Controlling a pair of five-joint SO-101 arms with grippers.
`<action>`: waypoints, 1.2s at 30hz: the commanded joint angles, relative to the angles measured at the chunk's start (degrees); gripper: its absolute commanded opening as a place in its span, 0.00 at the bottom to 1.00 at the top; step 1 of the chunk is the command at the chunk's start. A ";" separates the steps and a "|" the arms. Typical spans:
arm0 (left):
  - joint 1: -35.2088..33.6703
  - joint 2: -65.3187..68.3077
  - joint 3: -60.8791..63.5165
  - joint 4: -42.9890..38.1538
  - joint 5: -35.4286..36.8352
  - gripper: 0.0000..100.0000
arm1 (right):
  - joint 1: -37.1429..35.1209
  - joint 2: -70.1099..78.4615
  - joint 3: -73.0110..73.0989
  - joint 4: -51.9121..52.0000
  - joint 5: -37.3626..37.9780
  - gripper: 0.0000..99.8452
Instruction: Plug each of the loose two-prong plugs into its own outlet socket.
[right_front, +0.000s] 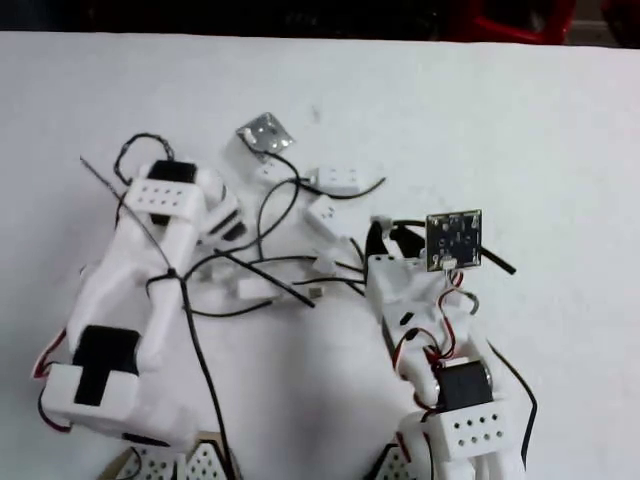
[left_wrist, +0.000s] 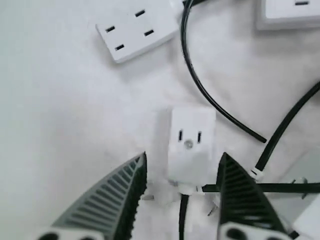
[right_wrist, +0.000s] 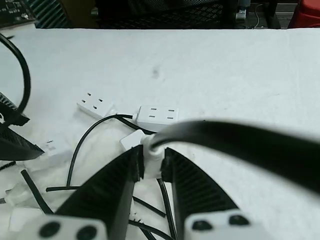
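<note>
My left gripper is open, its ribbed fingers standing on either side of a small white outlet block with one two-slot socket facing up and a black cord at its near end. Two more white outlet blocks lie beyond it. My right gripper is shut on a white plug with a thick black cord, held above the table. Past it lie a double outlet and a smaller one. From above, both grippers flank the tangle of cords.
Loose black cords loop across the middle of the table between the arms. A shiny square piece lies at the back of the pile. A green circuit board sits on the right arm's wrist. Open white table lies right and behind.
</note>
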 joint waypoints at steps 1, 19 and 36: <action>-1.27 -7.69 0.35 -0.62 0.44 0.24 | 0.31 0.22 -0.44 -1.19 -0.09 0.02; -1.80 -3.65 7.91 -9.93 0.53 0.20 | 0.22 0.22 -0.35 -1.01 -0.09 0.02; -6.73 13.23 -10.11 -9.05 0.88 0.05 | 0.22 0.22 -0.35 -0.92 -0.09 0.02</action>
